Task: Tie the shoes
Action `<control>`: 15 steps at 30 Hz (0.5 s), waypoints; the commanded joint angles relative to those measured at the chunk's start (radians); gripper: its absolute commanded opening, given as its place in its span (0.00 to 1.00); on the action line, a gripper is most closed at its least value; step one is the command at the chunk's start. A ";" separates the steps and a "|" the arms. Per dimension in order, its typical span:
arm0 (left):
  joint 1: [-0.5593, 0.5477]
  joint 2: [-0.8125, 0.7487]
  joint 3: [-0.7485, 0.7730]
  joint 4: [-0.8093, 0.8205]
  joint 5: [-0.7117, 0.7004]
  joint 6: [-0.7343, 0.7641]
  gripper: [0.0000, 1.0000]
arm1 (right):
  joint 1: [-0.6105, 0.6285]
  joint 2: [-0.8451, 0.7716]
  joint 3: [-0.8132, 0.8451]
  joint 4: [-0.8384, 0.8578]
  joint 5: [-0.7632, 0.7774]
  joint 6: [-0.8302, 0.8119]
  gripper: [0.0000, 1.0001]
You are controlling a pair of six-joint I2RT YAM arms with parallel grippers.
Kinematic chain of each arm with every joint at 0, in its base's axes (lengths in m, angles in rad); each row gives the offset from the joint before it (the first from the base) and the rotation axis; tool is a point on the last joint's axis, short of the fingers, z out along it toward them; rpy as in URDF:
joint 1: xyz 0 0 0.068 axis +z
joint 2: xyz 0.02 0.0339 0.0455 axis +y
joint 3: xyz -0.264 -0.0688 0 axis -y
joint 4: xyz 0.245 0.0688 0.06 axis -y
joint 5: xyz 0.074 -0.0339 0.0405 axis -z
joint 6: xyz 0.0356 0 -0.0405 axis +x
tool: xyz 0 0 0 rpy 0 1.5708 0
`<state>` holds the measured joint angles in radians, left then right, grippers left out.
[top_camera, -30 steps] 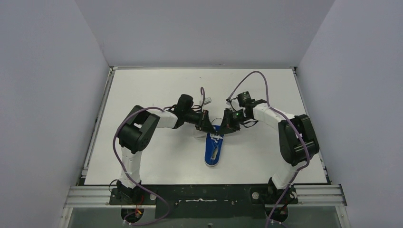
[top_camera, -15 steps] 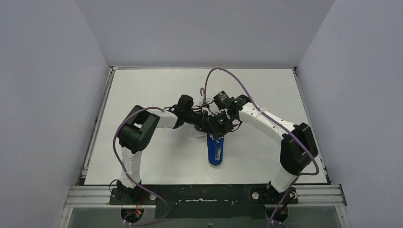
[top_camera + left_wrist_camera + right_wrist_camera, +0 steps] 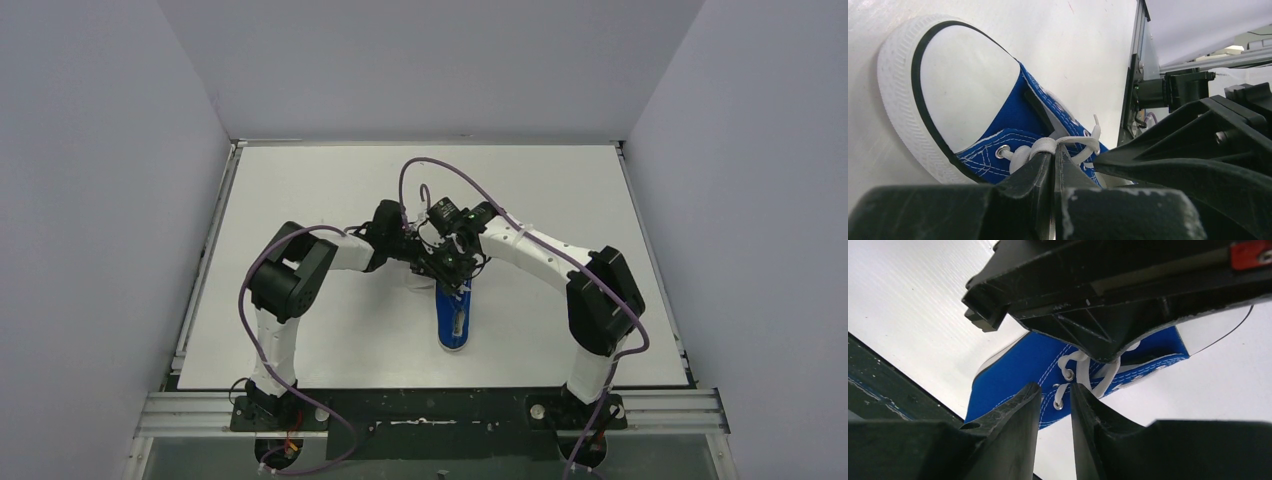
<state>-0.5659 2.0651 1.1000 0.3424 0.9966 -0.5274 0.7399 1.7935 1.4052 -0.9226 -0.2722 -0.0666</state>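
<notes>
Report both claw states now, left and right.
Left claw: closed on the white lace.
Right claw: narrowly open, holding nothing.

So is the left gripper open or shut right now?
Shut on the white lace: the left gripper has its fingers pressed together, lace pinched at their tips.

Wrists meeting, left arm point(image 3: 345, 250) and right arm point(image 3: 540, 255) reach inward; left gripper point(image 3: 1053, 154) pressed closed; right gripper point(image 3: 1054, 389) narrowly parted.
</notes>
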 commanded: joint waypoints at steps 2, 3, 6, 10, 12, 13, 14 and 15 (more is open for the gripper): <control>0.005 0.010 -0.012 0.092 0.024 -0.029 0.00 | 0.001 -0.005 -0.008 0.025 0.058 -0.053 0.29; 0.006 0.009 -0.014 0.093 0.025 -0.029 0.00 | 0.003 -0.004 -0.012 0.027 0.067 -0.053 0.29; 0.007 0.005 -0.019 0.089 0.027 -0.025 0.00 | 0.004 -0.007 -0.026 0.046 0.108 -0.050 0.28; 0.008 0.008 -0.022 0.093 0.028 -0.027 0.00 | 0.008 -0.011 -0.037 0.064 0.144 -0.056 0.28; 0.008 0.008 -0.024 0.096 0.030 -0.029 0.00 | 0.010 -0.008 -0.026 0.060 0.154 -0.061 0.29; 0.008 0.009 -0.024 0.098 0.030 -0.031 0.00 | 0.011 -0.008 -0.023 0.060 0.162 -0.063 0.29; 0.008 0.009 -0.025 0.100 0.031 -0.031 0.00 | 0.012 -0.008 -0.022 0.062 0.168 -0.063 0.29; 0.008 0.010 -0.025 0.101 0.033 -0.032 0.00 | 0.013 -0.007 -0.024 0.065 0.178 -0.064 0.29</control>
<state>-0.5655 2.0678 1.0775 0.3859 1.0027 -0.5594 0.7425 1.7935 1.3682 -0.8921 -0.1658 -0.1078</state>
